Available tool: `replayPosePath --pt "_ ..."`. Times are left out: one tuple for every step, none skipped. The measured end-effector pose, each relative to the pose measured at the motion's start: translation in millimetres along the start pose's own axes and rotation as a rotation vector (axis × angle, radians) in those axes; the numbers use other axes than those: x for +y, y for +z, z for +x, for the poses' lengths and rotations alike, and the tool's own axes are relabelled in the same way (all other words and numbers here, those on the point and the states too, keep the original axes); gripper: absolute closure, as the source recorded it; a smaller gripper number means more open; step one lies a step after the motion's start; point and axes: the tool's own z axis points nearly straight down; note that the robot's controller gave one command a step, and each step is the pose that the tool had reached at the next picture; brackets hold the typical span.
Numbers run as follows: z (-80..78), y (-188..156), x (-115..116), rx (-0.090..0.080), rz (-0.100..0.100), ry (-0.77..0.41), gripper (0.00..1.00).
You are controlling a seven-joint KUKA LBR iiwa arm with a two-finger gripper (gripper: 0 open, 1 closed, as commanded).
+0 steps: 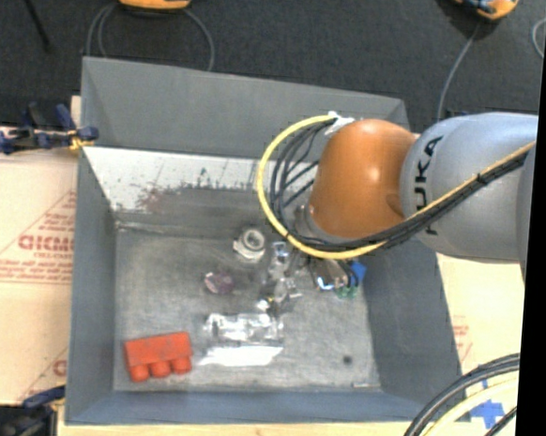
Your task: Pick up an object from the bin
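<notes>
Camera view takes the bin [407, 312] from its near wall. At about 7 o'clock on the floor lies a red block [157, 356] with round studs along one edge, well apart from everything else. It looks stiff and square-sided.

Nearer the middle, at 6 o'clock, sits a crumpled clear packet [242, 329], shiny and creased, with a flat white strip [239, 355] touching its near side. The gripper [278, 294] hangs just past the packet's far right end, at or just above it. Whether it is open or closed cannot be told, and nothing can be seen held in it.

The packet is the likeliest pick, being closest. It is probably light, soft and slippery, and would buckle rather than resist. A hold across a bunched fold near its middle should do better than one on a flat edge. The white strip could lift with it.

At 9 o'clock from the gripper lies a small purple piece [218, 280]. At 11 o'clock is a pale round cap [247, 243]. At 2 o'clock a small blue and green thing [342, 280] sits close under the wrist. None of them crowds the packet.

Beyond, the orange cover [361, 177] and the looped yellow cable [267, 179] hide the floor towards the far wall.
</notes>
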Motion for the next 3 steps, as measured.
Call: replayPosePath --pt "-0.8 -2.1 -0.4 -0.004 0.001 0.001 0.0" --pt "-65.7 60.8 -15.9 -0.009 0.002 -0.165 0.0" --pt "-65.5 64.4 -16.3 -0.006 0.001 -0.163 1.0"
